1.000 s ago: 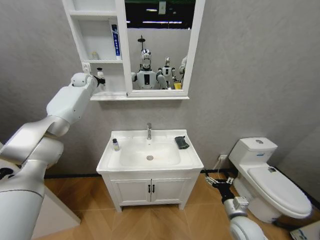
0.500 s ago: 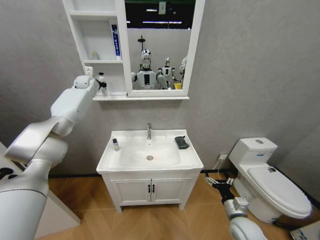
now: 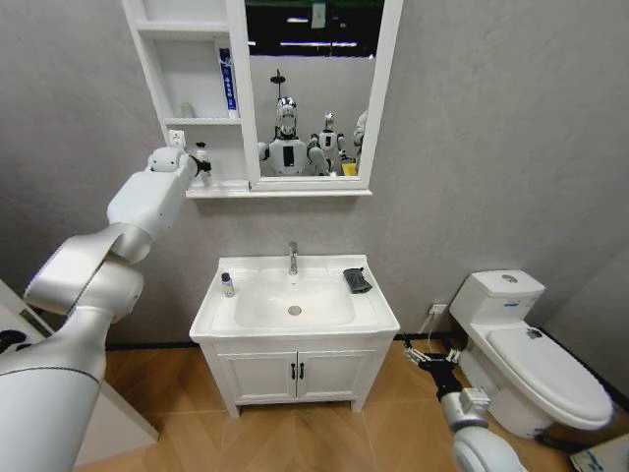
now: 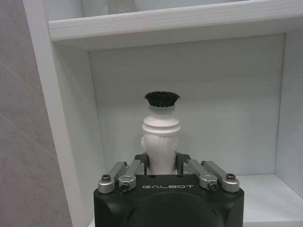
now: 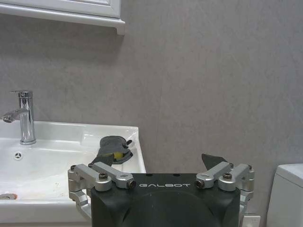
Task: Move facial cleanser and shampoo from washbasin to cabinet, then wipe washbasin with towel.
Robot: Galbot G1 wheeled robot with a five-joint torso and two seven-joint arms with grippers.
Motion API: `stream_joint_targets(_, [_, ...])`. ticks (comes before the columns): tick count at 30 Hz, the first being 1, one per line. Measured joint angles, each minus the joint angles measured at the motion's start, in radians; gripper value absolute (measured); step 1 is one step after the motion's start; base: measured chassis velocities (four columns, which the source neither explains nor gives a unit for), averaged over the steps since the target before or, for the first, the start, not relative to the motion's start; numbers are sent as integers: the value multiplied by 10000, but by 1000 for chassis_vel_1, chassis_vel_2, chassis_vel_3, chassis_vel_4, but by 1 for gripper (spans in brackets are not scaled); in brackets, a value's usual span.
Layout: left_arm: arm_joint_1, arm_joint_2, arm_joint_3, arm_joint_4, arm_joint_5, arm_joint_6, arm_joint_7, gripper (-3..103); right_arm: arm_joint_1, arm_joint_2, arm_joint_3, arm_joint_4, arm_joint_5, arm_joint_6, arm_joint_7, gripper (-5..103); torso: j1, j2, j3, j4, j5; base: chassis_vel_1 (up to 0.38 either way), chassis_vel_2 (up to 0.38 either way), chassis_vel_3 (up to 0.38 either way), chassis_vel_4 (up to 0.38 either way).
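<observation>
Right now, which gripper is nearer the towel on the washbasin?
Right. The right gripper hangs low beside the washbasin, below the towel; the left gripper is up at the cabinet.

I'm seeing a white bottle (image 4: pixel 161 142) wearing a black ribbed cap, sitting against the white cabinet (image 3: pixel 193 98), where a blue-labelled tube (image 3: pixel 227 81) is showing. The washbasin (image 3: pixel 378 317) is gleaming white under a chrome tap (image 3: pixel 293 258), with the dark grey towel (image 3: pixel 358 280) showing a yellow spot, all against mottled grey wall and orange-brown wood floor.
</observation>
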Motion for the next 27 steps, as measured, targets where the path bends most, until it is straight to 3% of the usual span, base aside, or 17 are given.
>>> stream_joint_targets(5, [171, 161, -23, -255, 30, 70, 33, 28, -9, -27, -2, 23, -1, 4, 0, 100, -1, 1, -1, -1, 2, 0, 0, 0, 0])
stream_joint_targets(8, [350, 275, -20, -381, 39, 298, 78, 43, -32, -35, 16, 43, -1, 10, 1, 100, 3, -3, 7, 3, -23, 0, 0, 0, 0])
stream_joint_targets(11, [373, 310, -29, -449, 44, 319, 93, 49, -34, -35, 20, 53, -2, 13, 1, 100, 5, -3, 6, 5, -16, 0, 0, 0, 0])
stream_joint_targets(12, [391, 341, -34, -527, 68, 334, 113, 55, -48, -24, 22, 65, -3, 18, 0, 100, 2, -1, 2, 4, 3, 0, 0, 0, 0])
stream_joint_targets(14, [415, 372, -35, -604, 75, 357, 126, 66, -85, 0, 23, 84, -20, 34, 0, 100, 1, -2, 3, 3, -9, 0, 0, 0, 0])
stream_joint_targets(16, [423, 391, -35, -644, 76, 370, 127, 66, -102, 12, 23, 84, -34, 44, 1, 100, 2, -2, 3, 2, -9, 0, 0, 0, 0])
stream_joint_targets(17, [432, 416, -31, -727, 76, 390, 126, 76, -107, 18, 23, 86, -49, 56, 1, 100, 2, -2, 3, 2, -2, 0, 0, 0, 0])
stream_joint_targets(19, [457, 453, -27, -835, 76, 436, 123, 76, -109, 21, 23, 92, -52, 63, 1, 100, 0, -1, 2, 2, 0, 0, 0, 0, 0])
stream_joint_targets(21, [601, 611, -23, -1240, 47, 557, -15, 87, -113, 14, 32, 123, -51, 65, 7, 100, 1, -2, 2, 1, -4, 0, 0, 0, 0])
stream_joint_targets(22, [601, 611, -23, -1240, 47, 557, -15, 87, -113, 14, 32, 123, -51, 65, 7, 100, 1, -2, 2, 1, -4, 0, 0, 0, 0])
stream_joint_targets(25, [1109, 1218, -21, -2735, -565, 981, -501, 99, -87, -20, 39, 148, -32, 53, 118, 100, 1, -1, 2, 1, -3, 0, 0, 0, 0])
stream_joint_targets(26, [1409, 1540, -10, -3540, -914, 1150, -723, 100, -40, -18, 57, 111, -71, 15, 288, 100, 1, -1, 2, 2, -4, 0, 0, 0, 0])
stream_joint_targets(27, [1409, 1540, -10, -3540, -914, 1150, -723, 100, -40, -18, 57, 111, -71, 15, 288, 100, 1, -1, 2, 2, -4, 0, 0, 0, 0])
